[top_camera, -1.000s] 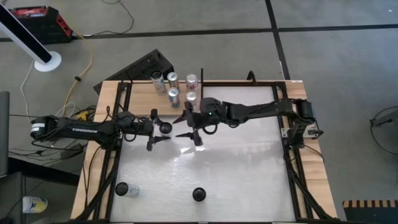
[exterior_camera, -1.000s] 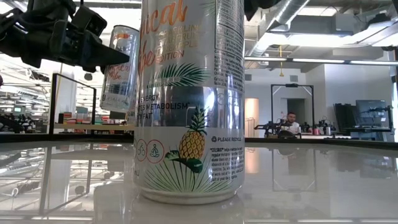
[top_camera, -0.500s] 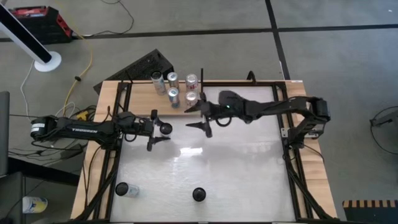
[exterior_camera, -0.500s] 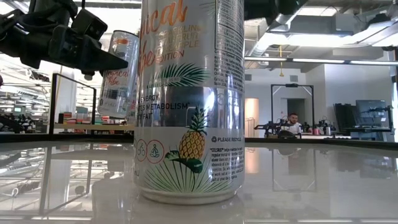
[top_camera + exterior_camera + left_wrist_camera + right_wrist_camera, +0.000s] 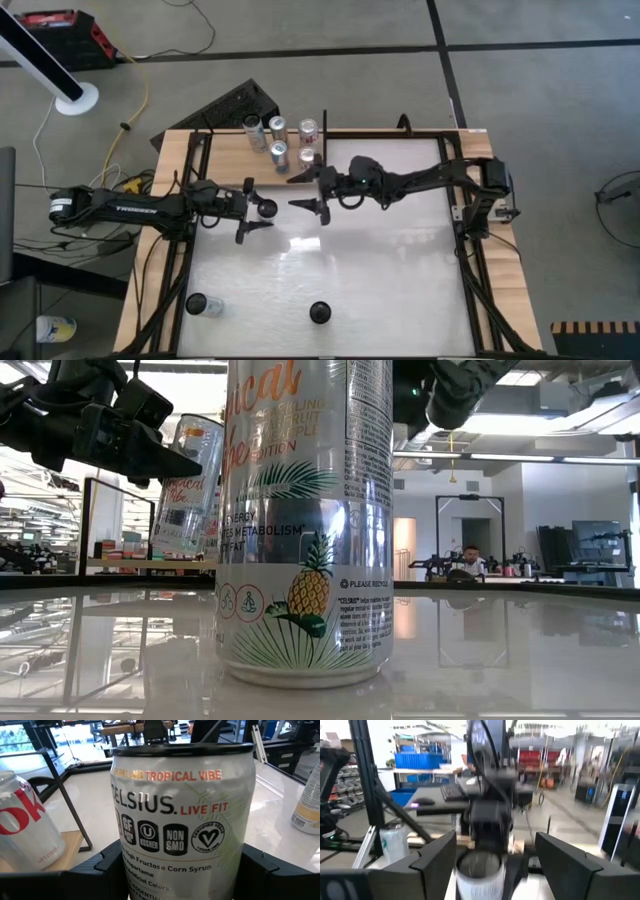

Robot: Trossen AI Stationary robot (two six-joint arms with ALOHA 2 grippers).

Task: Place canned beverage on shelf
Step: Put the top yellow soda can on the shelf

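The left pincer (image 5: 258,212) hangs over the left part of the white desk (image 5: 380,270), a little in front of the shelf (image 5: 225,150), and it is clenched on a can (image 5: 266,207). In the left wrist view this can (image 5: 181,820) fills the space between the two dark fingers (image 5: 270,872), which press on both of its sides; its label reads "Tropical Vibe". In the low view the held can (image 5: 186,485) is clear of the desk and tilted, with the left pincer (image 5: 150,455) gripping it from the side.

The shelf is the pale wooden board along the far edge of the desk. Five cans (image 5: 278,140) stand on it in a loose cluster, near the middle of the far edge. A red-and-white can (image 5: 27,837) shows at the edge of the left wrist view, standing on the wood beside a thin black upright (image 5: 67,802).

The right pincer (image 5: 313,189) reaches in from the right side and hovers just in front of the shelf cans, released and holding nothing. Its spread fingers (image 5: 437,857) show in the right wrist view with a can (image 5: 479,872) farther off between them.

Two more cans stand at the near edge of the desk: one (image 5: 319,313) near the middle, which looms large in the low view as a pineapple can (image 5: 305,520), and another (image 5: 197,304) at the left corner.
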